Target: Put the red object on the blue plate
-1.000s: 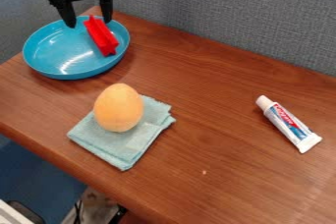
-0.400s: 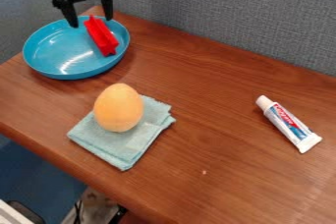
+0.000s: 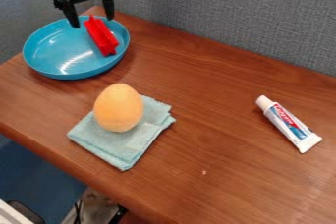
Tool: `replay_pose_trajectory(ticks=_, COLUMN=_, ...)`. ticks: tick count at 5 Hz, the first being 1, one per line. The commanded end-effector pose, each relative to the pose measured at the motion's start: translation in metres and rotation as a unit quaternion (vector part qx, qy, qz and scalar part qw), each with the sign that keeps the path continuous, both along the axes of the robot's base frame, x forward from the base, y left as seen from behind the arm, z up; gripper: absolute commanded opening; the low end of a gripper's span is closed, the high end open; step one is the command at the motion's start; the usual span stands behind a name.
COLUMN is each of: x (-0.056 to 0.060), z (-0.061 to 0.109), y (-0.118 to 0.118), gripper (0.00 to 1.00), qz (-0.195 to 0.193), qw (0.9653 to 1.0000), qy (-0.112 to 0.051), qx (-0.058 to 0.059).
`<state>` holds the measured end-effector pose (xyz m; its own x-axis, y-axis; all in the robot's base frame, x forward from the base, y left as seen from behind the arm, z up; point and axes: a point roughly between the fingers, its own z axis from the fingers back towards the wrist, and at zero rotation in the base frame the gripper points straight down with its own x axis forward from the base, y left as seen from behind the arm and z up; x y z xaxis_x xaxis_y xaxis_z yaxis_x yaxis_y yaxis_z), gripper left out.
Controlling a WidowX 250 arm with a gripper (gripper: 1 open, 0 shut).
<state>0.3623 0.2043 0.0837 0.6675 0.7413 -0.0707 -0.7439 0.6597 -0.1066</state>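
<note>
A grey wall backs a wooden tabletop (image 3: 210,120). The blue plate (image 3: 55,59) holds the red object (image 3: 100,37), just below the black pincer (image 3: 86,22), which stands wide open, gripping nothing. The object's long axis slants from upper left to lower right in view.

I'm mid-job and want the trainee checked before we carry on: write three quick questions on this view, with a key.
1. True or false: the red object lies inside the blue plate.
2. Fill in: the orange egg-shaped object rests on the folded ____.
3. Multiple choice: how does the gripper stand?
a) shut on the toothpaste tube
b) open, above the blue plate
c) open, above the teal cloth

Key: 1 true; 2 teal cloth; 3 b
</note>
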Motion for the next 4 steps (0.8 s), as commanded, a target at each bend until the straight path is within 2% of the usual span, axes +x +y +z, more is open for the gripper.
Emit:
replay_pose_trajectory(ticks=1, x=0.0103, z=0.0192, y=-0.0011, gripper=1.0, qz=0.004, qw=0.9994, qy=-0.032, qx=0.013)
replay_pose_trajectory(ticks=4, x=0.0197, z=0.0122, y=-0.006, gripper=1.0, qz=0.022, qw=0.9991, qy=-0.034, qx=0.015)
